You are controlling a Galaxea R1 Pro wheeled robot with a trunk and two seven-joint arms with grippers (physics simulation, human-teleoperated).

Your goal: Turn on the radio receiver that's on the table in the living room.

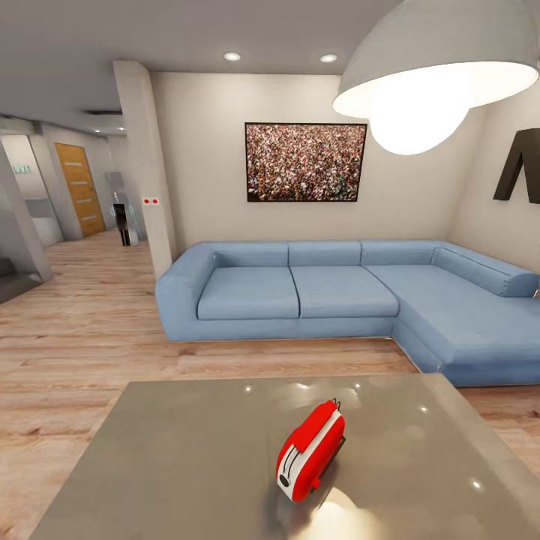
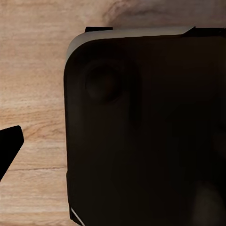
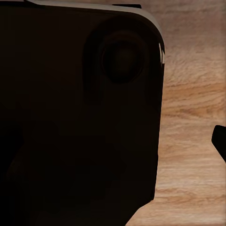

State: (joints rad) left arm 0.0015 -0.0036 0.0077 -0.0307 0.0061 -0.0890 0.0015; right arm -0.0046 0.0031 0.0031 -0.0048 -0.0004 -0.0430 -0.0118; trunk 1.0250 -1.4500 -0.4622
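- Far left of head frame: hallway with wooden door [image 1: 79, 187], well apart from the task's area; light wood floor [image 1: 82, 330] running from there across to the sofa.
- Centre of frame: blue L-shaped sofa [image 1: 337, 300] against beige wall, crowd photo [image 1: 305, 162] above it. Confirms the living room.
- Lower centre: glossy grey-beige table [image 1: 172, 465] filling the bottom of the frame, near edge cut off by the frame's lower border.
- Lower centre-right: red radio receiver [image 1: 310, 450] on the table top, lying tilted, white-grey band toward the lower left, thin wire handle toward the upper right. Long axis running lower left to upper right in frame.
- Upper right: white dome pendant lamp [image 1: 427, 75], lit, glare reflected on the table just below the radio.
- Left wrist view: dark rounded body close to the lens, wood floor [image 2: 33, 94] behind; black tip [image 2: 9, 146] at mid-left edge, probably a finger. Jaw state: cannot tell.
- Right wrist view: same kind of dark body, wood floor [image 3: 193, 141] at right; black tip [image 3: 220, 141] at the right edge. Jaw state: cannot tell.
- Judgement: radio slightly right of frame centre, so right arm likely nearer; both arms apparently hanging low, pointed at floor, well apart from the radio. Reach forward and up onto the table needed.
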